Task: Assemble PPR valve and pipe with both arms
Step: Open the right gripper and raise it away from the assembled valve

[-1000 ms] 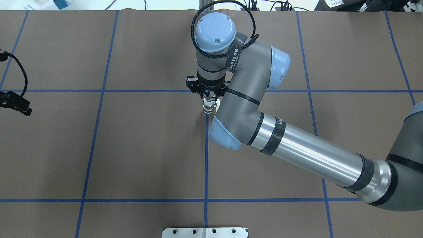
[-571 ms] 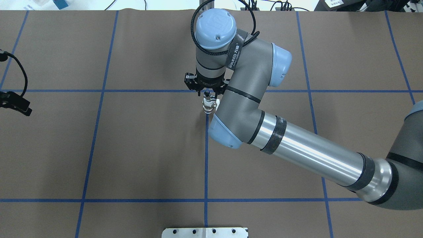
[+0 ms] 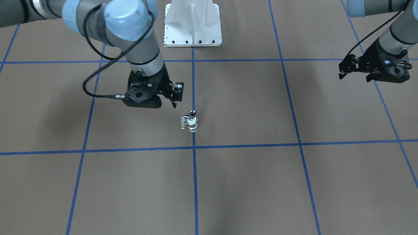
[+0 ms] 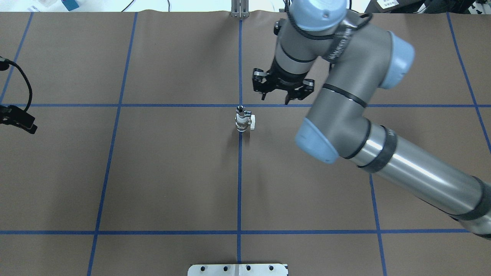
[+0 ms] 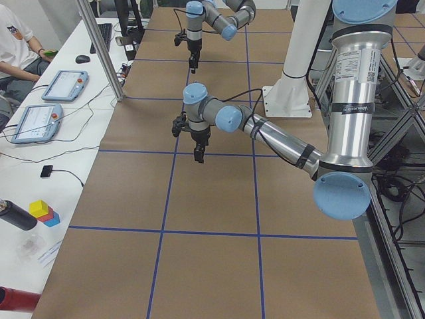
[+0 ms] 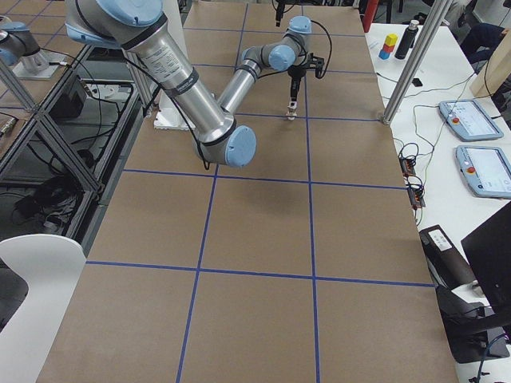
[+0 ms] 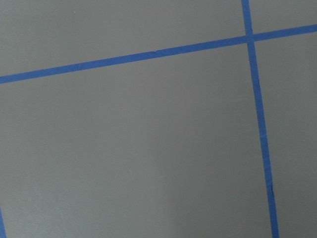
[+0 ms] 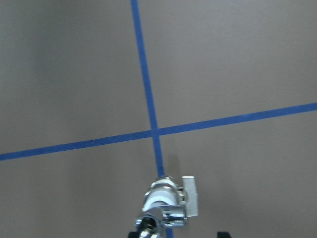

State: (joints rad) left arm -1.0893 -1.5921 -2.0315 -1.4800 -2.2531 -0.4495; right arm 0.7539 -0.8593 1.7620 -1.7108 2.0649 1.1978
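Note:
The PPR valve (image 4: 243, 122) stands upright by itself on the blue centre line, with white ring ends and its side handle (image 4: 252, 122) pointing right. The shiny pipe (image 4: 240, 110) sits joined on its top. The valve (image 3: 192, 124) and the pipe (image 3: 192, 114) also show in the front view, and the valve (image 8: 161, 201) sits low in the right wrist view. My right gripper (image 4: 274, 98) is open and empty, raised above the table to the right of and beyond the valve. My left gripper (image 3: 355, 77) hangs open and empty far off at the table's left side.
The white bolted pedestal (image 3: 192, 23) stands at the robot's side of the table. Blue tape lines (image 4: 239, 172) cross the brown table cover. My right forearm (image 4: 402, 172) stretches over the right half. The left wrist view shows only bare cover and tape.
My right gripper was down at the pipe on the valve. It has come off and swung up and to the right. The valve with the pipe stays standing. The left arm has not moved.

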